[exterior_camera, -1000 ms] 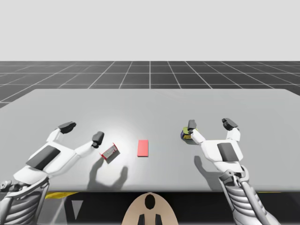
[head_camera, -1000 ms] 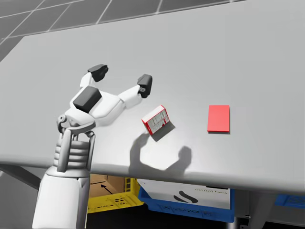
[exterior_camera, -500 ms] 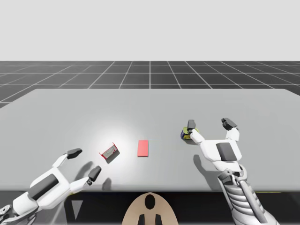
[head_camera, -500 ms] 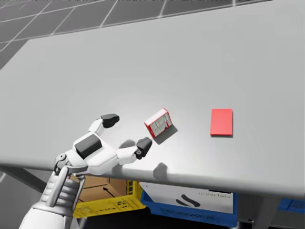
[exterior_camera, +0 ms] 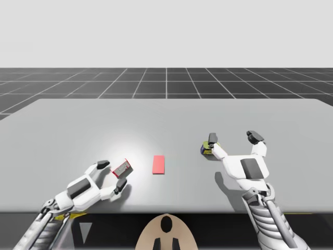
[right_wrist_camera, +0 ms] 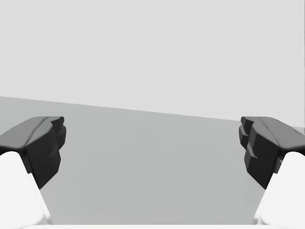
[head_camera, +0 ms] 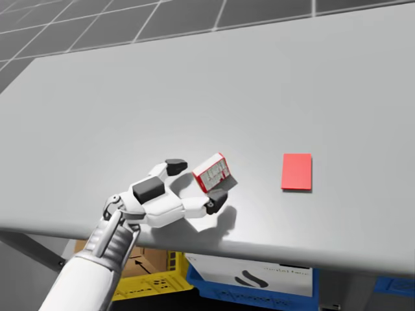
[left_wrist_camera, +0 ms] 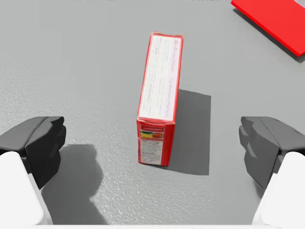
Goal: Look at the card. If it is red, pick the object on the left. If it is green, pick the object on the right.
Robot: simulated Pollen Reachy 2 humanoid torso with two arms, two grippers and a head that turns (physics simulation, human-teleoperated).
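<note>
Now: card (exterior_camera: 158,164) lies flat on the table (exterior_camera: 171,117), mid-field, and reads red, so the left-hand object is the pick. That object is a thin red box (left_wrist_camera: 158,109) with pale printed faces, standing on one long narrow edge just beside the card, on its left. Left gripper (exterior_camera: 112,174) is low at the table's near edge with its fingers spread wide. The box sits between them, its narrow end toward the wrist, with clear table on either side and no contact. Right gripper (exterior_camera: 233,137) hangs spread wide too, nothing held, one finger close to a small yellow-and-dark object (exterior_camera: 207,149) on the right. Handling, as a judgement: a light cardboard carton, stiff enough across its broad faces, smooth and a little slippery, and tall for its footing, so a one-sided nudge would likely tip it flat. Best hold looks to be across the two broad faces, mid-length and at about half its height, with both pads meeting it together and only moderate squeeze, to avoid denting the panels.
</note>
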